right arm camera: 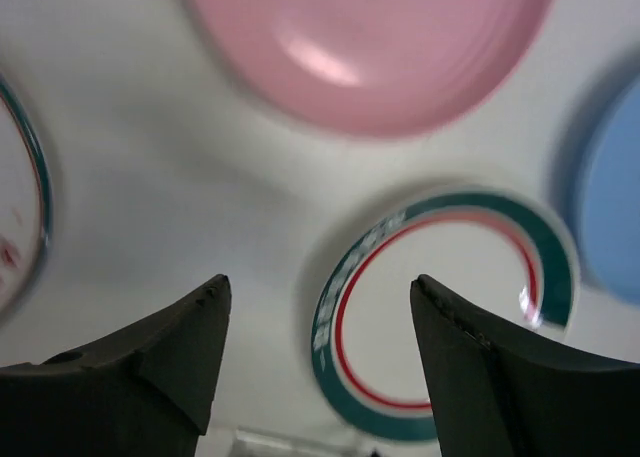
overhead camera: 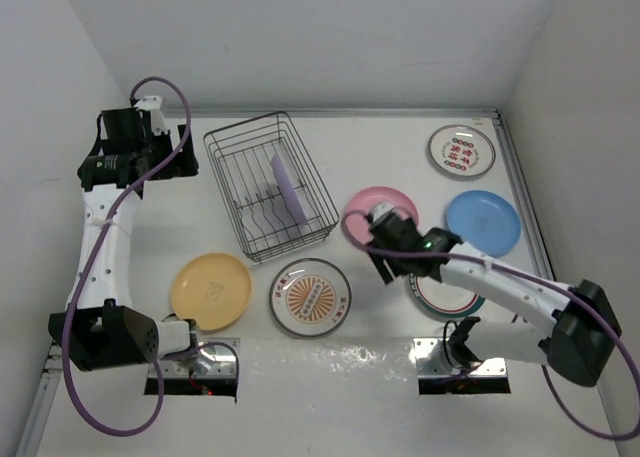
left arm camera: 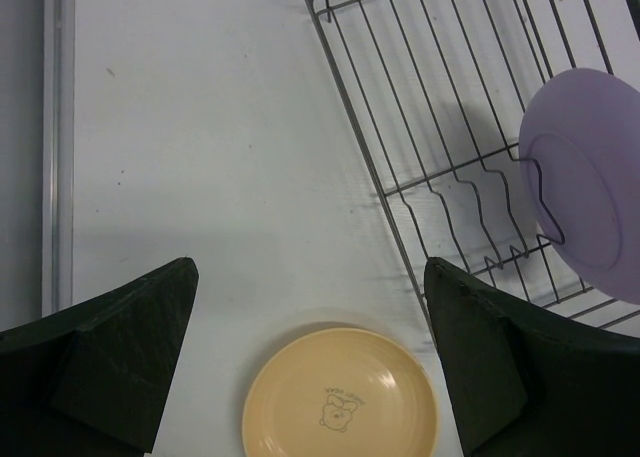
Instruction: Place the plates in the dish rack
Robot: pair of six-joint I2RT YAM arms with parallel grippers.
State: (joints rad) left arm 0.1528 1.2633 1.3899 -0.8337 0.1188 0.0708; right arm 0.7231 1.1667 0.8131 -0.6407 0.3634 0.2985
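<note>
Currently the right gripper, jaws wide and empty, hovers between the pink plate and a green-rimmed plate, right of the dish rack holding one upright purple plate. Missing a flat rim would likely shove the plate away. The left gripper also gapes, empty.

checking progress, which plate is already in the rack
The purple plate, standing on edge inside the wire rack; all the others lie flat on the table.
</note>
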